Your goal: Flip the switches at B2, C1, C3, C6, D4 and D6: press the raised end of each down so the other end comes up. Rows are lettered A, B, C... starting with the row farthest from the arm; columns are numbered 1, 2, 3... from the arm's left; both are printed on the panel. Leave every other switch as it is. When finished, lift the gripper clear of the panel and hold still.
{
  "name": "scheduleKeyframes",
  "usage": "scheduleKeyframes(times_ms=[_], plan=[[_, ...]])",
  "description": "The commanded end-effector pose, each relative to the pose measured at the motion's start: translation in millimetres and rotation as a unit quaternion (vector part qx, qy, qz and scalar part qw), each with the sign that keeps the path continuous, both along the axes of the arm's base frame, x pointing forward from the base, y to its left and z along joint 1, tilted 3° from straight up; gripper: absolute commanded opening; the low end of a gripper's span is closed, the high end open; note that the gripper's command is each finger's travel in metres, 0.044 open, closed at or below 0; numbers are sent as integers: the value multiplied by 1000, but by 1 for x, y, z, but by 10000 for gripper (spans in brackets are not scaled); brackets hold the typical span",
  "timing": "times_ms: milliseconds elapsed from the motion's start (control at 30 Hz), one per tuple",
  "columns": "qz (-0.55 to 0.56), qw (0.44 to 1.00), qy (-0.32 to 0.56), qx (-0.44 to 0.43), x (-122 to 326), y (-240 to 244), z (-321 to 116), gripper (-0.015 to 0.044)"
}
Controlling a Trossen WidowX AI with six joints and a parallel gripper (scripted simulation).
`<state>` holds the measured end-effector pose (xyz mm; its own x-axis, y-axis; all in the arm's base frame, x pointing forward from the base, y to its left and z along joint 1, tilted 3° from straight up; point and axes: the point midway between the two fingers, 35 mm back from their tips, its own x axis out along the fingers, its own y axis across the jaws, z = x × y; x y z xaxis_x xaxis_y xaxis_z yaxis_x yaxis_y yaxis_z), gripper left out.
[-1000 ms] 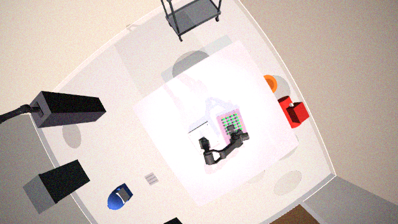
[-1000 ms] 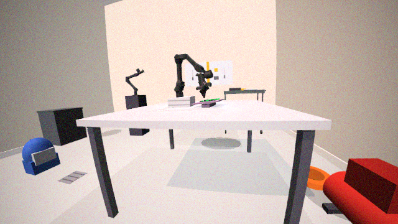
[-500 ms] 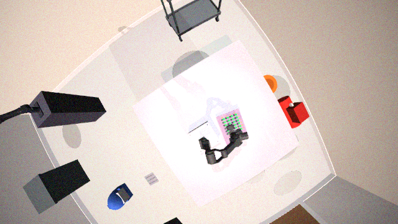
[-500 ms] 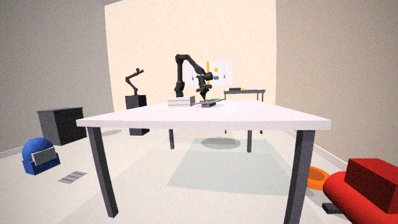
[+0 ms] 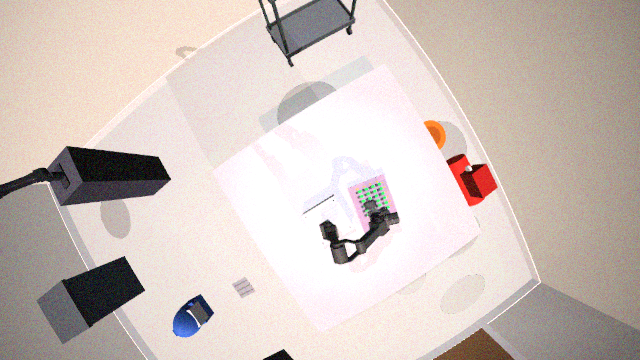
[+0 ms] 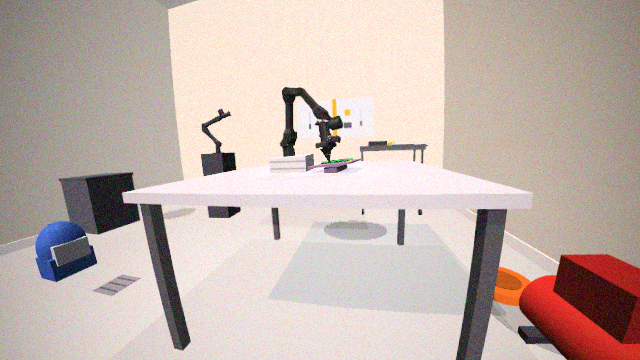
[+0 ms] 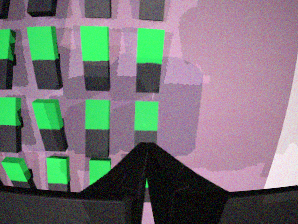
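Black arm [image 5: 367, 240] [image 6: 306, 97] bends over the pink panel [image 5: 389, 194] [image 6: 356, 161] [image 7: 235, 100], closed jaws [image 5: 370, 206] [image 6: 328, 160] pointing down.

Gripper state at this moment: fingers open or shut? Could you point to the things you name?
Shut, on nothing: in the wrist view the gripper's [image 5: 370, 205] [image 6: 328, 161] [image 7: 146, 145] fingertips meet in a point above the panel [image 5: 357, 205] [image 6: 356, 161] [image 7: 235, 100].

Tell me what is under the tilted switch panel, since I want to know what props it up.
Under the pink panel is a dark block. Whatever the block itself covers cannot be seen.
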<state>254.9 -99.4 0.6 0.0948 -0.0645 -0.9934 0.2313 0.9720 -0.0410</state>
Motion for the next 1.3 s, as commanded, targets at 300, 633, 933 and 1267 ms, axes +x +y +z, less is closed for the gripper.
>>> scheduleKeyframes(times_ms=[300,633,933,1267], plan=[[2,1000,-1,1,0,0,-2,0],[2,1000,-1,1,0,0,-3,0],[2,1000,-1,1,0,0,-4,0],[2,1000,-1,1,1,0,-6,0]])
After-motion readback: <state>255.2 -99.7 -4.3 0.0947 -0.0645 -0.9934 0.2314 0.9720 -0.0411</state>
